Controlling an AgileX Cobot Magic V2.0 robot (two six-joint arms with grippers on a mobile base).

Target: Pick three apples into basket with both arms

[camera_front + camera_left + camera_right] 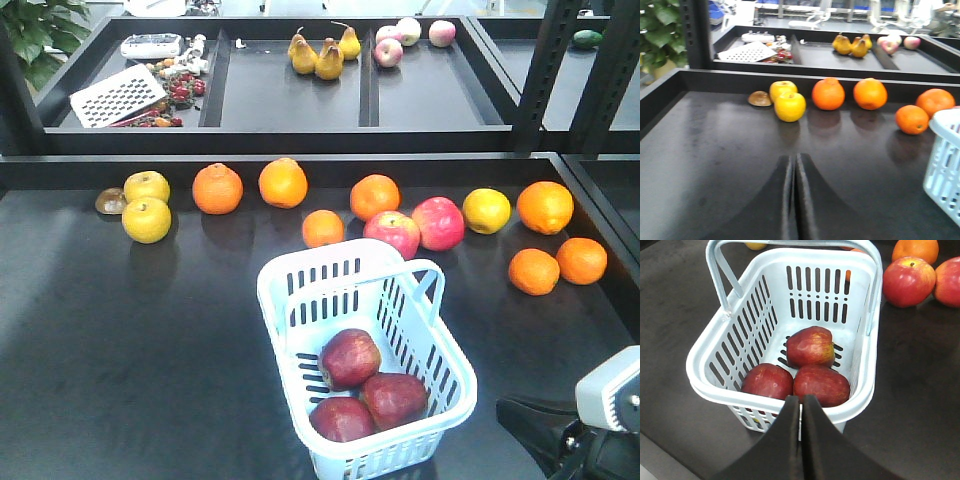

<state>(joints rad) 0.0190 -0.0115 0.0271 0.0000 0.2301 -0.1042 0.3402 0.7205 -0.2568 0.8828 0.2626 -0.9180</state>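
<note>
Both pincers, right (801, 412) and left (793, 170), sit closed and empty, right poised beside basket (790, 260) holding three apples (810, 346).

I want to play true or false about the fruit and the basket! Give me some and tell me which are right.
1. Three dark red apples lie inside the basket. True.
2. The right gripper is holding an apple. False: it is shut and holds nothing, just in front of the basket's near rim.
3. The left gripper is shut over bare table. True.
4. The basket is lying on its side. False: it stands upright with the open top facing up.
5. Two brighter pink-red apples sit on the table behind the basket. True.
</note>
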